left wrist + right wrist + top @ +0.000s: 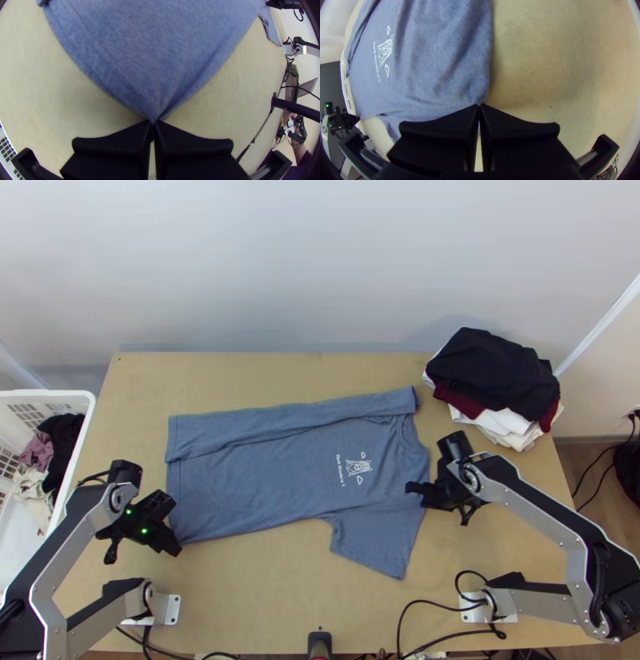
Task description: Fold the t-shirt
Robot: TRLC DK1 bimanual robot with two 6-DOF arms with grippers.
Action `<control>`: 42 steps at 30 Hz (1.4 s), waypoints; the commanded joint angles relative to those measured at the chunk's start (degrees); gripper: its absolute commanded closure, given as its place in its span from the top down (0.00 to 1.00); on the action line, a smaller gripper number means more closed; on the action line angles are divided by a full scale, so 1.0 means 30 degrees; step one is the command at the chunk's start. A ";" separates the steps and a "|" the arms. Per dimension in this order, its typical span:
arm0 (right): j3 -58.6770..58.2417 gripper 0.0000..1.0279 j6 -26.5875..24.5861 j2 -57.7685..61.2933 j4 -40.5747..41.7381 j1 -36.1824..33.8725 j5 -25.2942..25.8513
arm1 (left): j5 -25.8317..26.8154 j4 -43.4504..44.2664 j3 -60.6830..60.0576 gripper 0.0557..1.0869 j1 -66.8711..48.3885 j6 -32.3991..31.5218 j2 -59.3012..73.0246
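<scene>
The blue t-shirt [304,468] lies across the table, its far side folded over in a long strip and its near sleeve spread toward the near edge. At its lower left hem corner is my left gripper [178,550]; in the left wrist view the left gripper [153,122] is shut on that corner, pulling the cloth to a point. My right gripper [411,489] is at the shoulder edge, between collar and near sleeve. The right wrist view has the right gripper [479,106] shut on that edge, with the white chest print beside it.
A pile of folded clothes [496,380] sits at the table's far right corner. A white basket [72,394] holding garments stands off the left side. Black cables [408,616] run along the near edge. A person's hand [289,119] is off the table, away from the shirt.
</scene>
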 commanded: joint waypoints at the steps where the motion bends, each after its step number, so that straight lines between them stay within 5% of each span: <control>1: -0.0603 0.03 -0.0922 -0.0061 -0.0193 -0.0933 0.0696 | -0.0367 0.0046 -0.0258 0.04 0.1008 0.0921 0.0552; 9: -0.0222 0.03 -0.0864 -0.1936 -0.0662 -0.0142 0.0637 | -0.0396 0.0046 0.1031 0.04 0.1828 0.0833 0.0376; 20: 0.2913 0.03 0.0074 -0.3488 -0.0720 0.1968 0.0667 | 0.1157 0.1013 0.5630 0.04 -0.0193 -0.4851 0.0991; 42: 1.1116 0.03 -0.1303 0.2459 -0.0662 0.0854 0.1370 | 0.1127 0.3269 1.0113 0.04 0.1096 -0.6960 0.5649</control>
